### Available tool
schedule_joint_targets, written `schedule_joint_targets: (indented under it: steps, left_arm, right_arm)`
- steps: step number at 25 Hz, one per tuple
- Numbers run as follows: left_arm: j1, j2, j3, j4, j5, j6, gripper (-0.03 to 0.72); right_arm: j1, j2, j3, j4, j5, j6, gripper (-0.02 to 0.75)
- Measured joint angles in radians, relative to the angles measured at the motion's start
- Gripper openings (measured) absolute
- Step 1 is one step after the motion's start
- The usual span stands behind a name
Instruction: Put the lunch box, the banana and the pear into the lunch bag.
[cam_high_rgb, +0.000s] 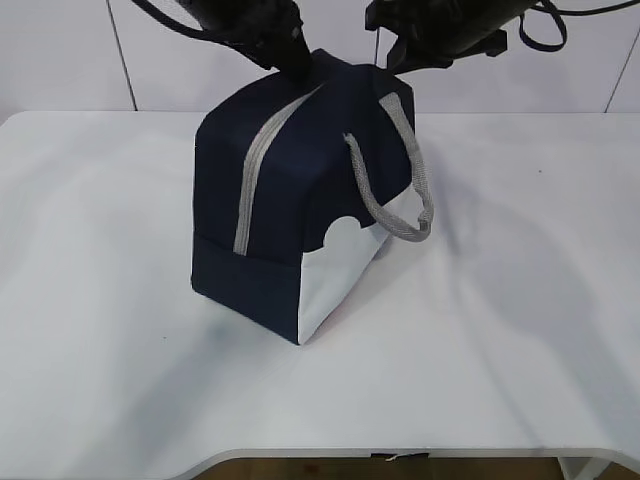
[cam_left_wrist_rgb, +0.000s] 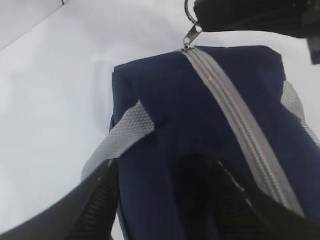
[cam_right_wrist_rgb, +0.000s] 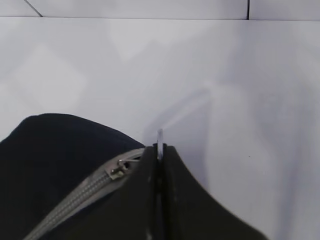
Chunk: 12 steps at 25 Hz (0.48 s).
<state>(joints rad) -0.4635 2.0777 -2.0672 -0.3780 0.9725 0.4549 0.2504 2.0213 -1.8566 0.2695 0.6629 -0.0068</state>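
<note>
Zipper pull (cam_right_wrist_rgb: 160, 144) pinched in right hand (cam_right_wrist_rgb: 160, 165)

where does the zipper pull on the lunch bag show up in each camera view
Exterior view: not visible; the top of the lunch bag is hidden behind the grippers.
Left wrist view: zipper pull at top centre, at the zipper's far end.
Right wrist view: zipper pull lower centre, pinched by the right gripper.
Shared landmark: the grey zipper.

I see a matt navy fabric lunch bag (cam_high_rgb: 290, 210) with coarse grey woven webbing handle (cam_high_rgb: 395, 185), on a smooth white table (cam_high_rgb: 500, 330).
</note>
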Motion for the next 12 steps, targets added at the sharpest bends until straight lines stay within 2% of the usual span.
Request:
schedule_joint_targets:
  steps: [3,6,12]
  left_arm:
    - [0.0,0.017,0.0,-0.013,-0.016,-0.002,0.421]
    - [0.0,0.031,0.0,-0.04,-0.015,-0.002,0.378]
    - [0.001,0.052,0.0,-0.064,0.017,-0.002,0.206]
  right_arm:
    - [0.0,0.0,0.0,0.0,0.0,0.0,0.006]
    - [0.0,0.0,0.0,0.0,0.0,0.0,0.006]
    - [0.0,0.0,0.0,0.0,0.0,0.0,0.006]
